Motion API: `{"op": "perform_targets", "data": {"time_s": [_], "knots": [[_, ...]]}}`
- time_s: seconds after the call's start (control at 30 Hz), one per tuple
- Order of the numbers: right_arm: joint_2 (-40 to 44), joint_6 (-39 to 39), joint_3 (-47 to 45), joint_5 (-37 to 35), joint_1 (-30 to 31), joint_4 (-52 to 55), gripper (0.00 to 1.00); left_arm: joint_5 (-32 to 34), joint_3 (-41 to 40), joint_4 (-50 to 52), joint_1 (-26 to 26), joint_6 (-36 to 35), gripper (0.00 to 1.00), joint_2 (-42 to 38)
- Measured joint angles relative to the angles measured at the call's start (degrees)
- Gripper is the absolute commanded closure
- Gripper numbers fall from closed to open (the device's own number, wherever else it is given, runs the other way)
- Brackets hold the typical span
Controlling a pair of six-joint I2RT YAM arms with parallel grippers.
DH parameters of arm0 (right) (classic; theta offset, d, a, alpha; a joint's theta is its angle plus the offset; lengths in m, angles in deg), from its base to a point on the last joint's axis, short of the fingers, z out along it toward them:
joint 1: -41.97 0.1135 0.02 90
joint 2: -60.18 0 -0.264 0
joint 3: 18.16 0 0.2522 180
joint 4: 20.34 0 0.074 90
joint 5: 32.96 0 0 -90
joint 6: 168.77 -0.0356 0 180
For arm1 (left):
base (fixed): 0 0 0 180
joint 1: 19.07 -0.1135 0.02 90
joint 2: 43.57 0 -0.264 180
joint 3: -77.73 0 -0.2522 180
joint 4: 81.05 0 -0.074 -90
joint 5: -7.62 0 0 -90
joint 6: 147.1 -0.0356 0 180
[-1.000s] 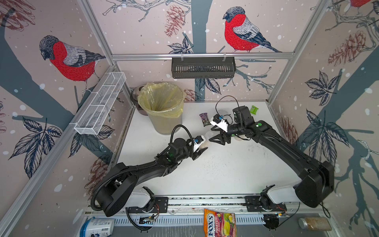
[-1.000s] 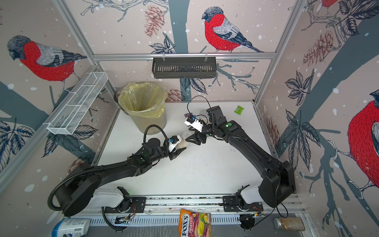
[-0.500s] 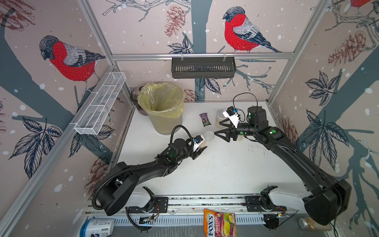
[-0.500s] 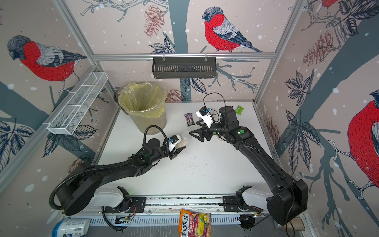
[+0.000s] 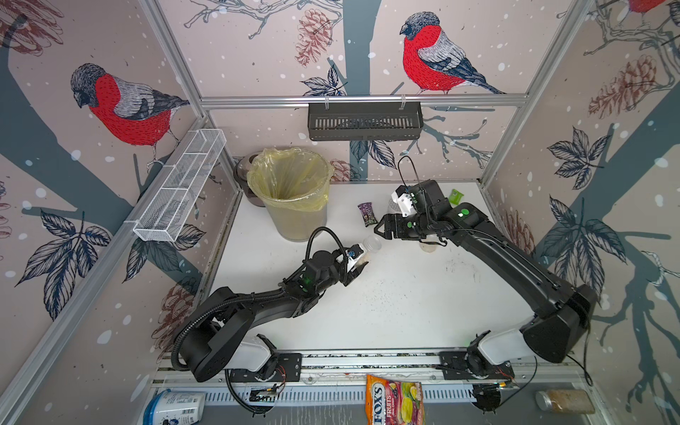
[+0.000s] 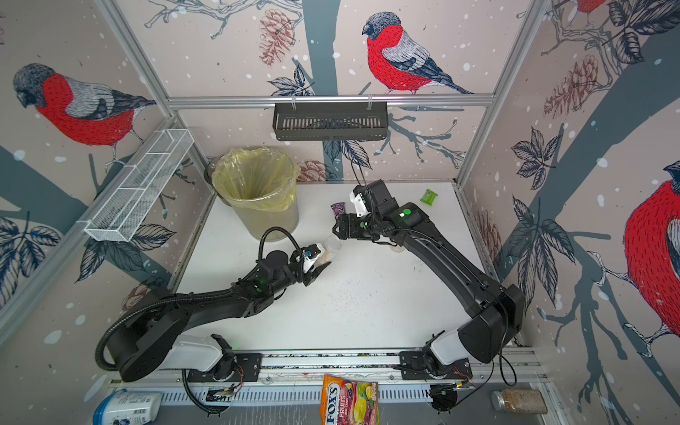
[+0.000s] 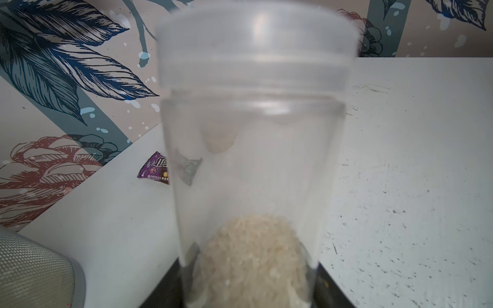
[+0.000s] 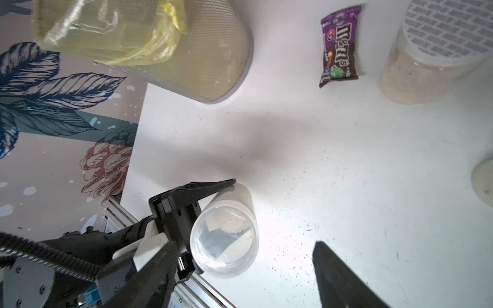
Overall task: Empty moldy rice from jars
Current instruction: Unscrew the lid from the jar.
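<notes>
Right wrist view: left pincer (image 5: 357, 268) clamps slim jar (image 8: 226, 234) near base, lid on, moldy rice (image 7: 250, 256) pooled at bottom. Just off lid: right pincer (image 5: 379, 230), spread, empty. Risk: lid twist spins jar in clamp, rice spills short of bin (image 8: 186, 66). Surface: bench (image 8: 320, 160) white, scuffed, speckled; bird-print walls.

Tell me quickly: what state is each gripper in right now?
Left gripper: closed on the slim jar of rice.
Right gripper: open, holding nothing.
</notes>
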Motion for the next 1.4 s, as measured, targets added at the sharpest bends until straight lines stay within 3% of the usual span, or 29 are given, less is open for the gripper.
{"op": "perform_targets", "data": {"time_s": [0.67,1.03,1.4], "knots": [[-5.51,-2.84,1.77,1.4,3.23,2.34,0.21,-0.04,0.74,0.02,0.04,-0.17,1.0,1.51],[-7.02,-2.69,2.75,1.03,4.39,2.89,0.31,-0.07,0.66,0.0,0.04,-0.22,1.0,1.66],[-7.06,-2.29,1.77,0.59,4.59,3.72,0.34,-0.02,0.66,0.0,0.04,-0.79,1.0,1.75]]}}
